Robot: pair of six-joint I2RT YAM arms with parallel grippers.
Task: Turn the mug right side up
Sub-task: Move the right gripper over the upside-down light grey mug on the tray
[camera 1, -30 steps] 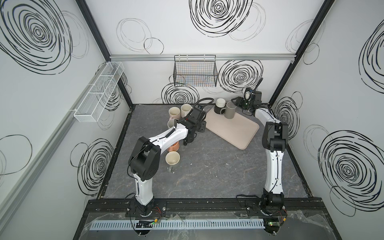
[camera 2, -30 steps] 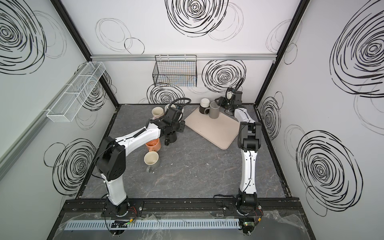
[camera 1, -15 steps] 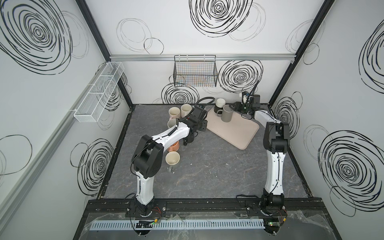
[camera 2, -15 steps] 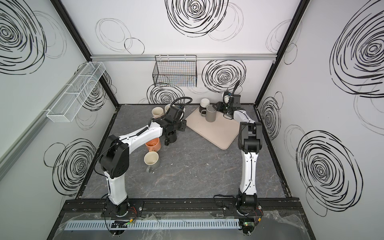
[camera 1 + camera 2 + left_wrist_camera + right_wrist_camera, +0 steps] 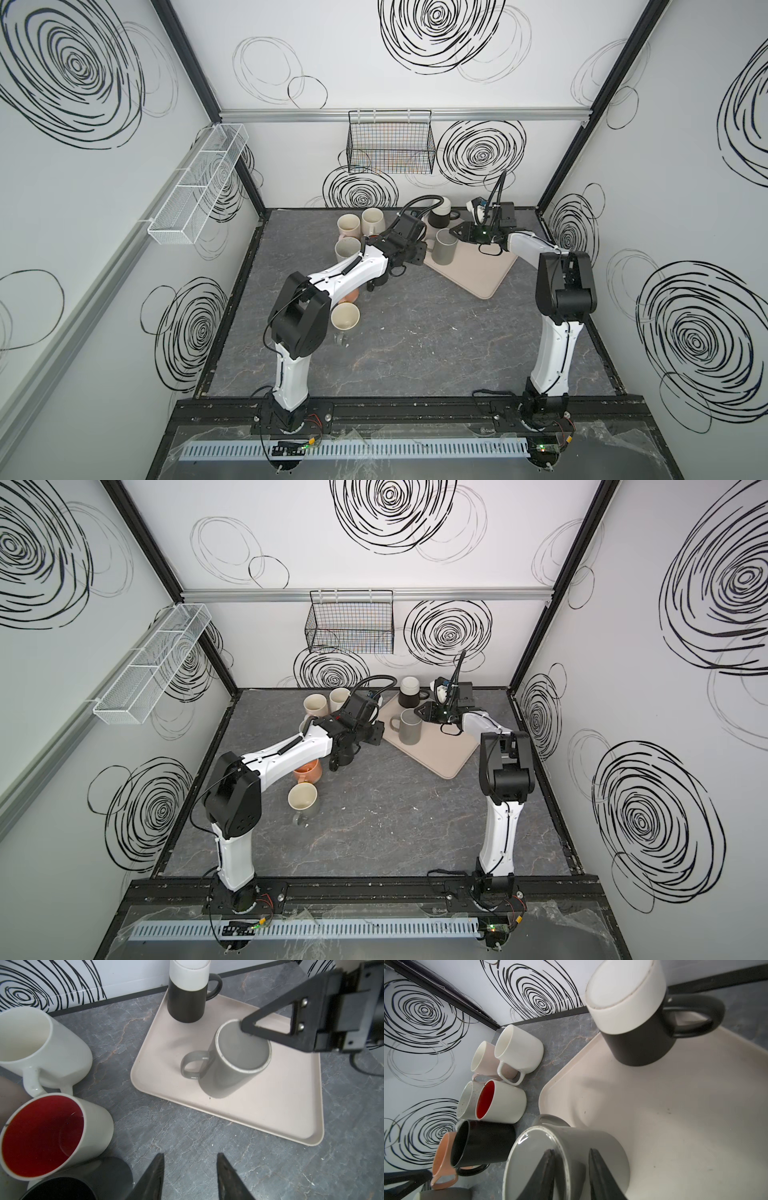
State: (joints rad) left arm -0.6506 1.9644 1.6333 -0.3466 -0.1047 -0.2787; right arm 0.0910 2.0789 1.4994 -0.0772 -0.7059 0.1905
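Observation:
A grey mug (image 5: pixel 444 251) (image 5: pixel 226 1072) (image 5: pixel 571 1159) stands mouth up on the beige tray (image 5: pixel 478 270) (image 5: pixel 270 1109), handle toward the left arm. My right gripper (image 5: pixel 572 1150) (image 5: pixel 455 232) is part open at its wall, one finger (image 5: pixel 246 1027) inside the rim and the other outside. Behind it on the tray a black mug with a white base (image 5: pixel 440 212) (image 5: pixel 188 991) (image 5: pixel 633 1022) stands upside down. My left gripper (image 5: pixel 190 1155) is open and empty, well above the stone floor just in front of the tray's near edge.
Several upright mugs crowd the floor left of the tray: two cream ones (image 5: pixel 348 226) at the back, a red-lined one (image 5: pixel 52 1136), a black one (image 5: pixel 481 1145), an orange one (image 5: pixel 307 771), and a cream one (image 5: pixel 345 318) nearer the front. A wire basket (image 5: pixel 390 145) hangs on the back wall.
The right gripper has come forward and left across the tray, and the grey mug has moved with it, away from the black-and-white mug. The left arm has barely shifted.

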